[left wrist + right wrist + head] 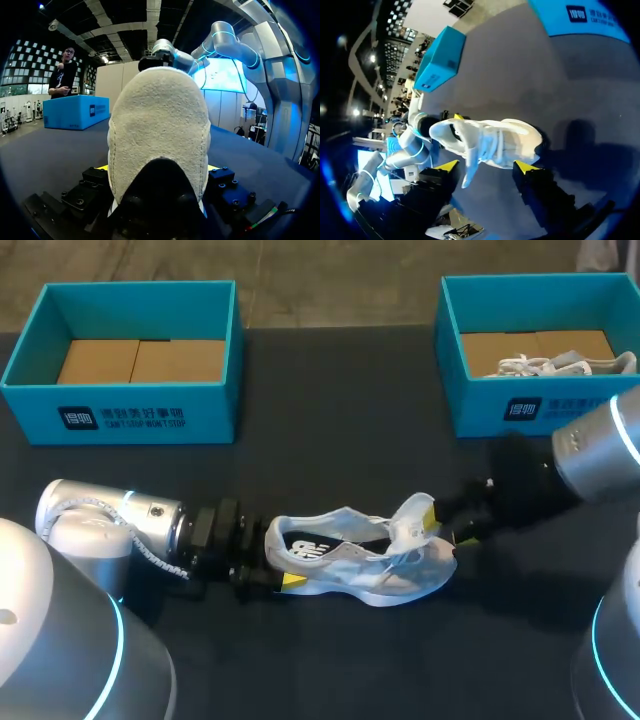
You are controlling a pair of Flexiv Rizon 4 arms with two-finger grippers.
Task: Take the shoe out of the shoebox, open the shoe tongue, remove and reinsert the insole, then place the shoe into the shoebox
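Observation:
A white mesh shoe sits upright on the dark table, heel toward my left arm and toe toward my right. Its tongue stands pulled up and outward. My left gripper is at the heel. In the left wrist view the heel fills the space between the fingers of the left gripper, which press it from both sides. My right gripper is at the toe end with its jaws apart. In the right wrist view the right gripper is open, and the shoe lies just ahead with its tongue hanging loose between the yellow tips.
A teal shoebox with a cardboard liner stands at the back left. A second teal shoebox at the back right holds another white shoe. Bare dark table lies between the boxes and in front of the shoe.

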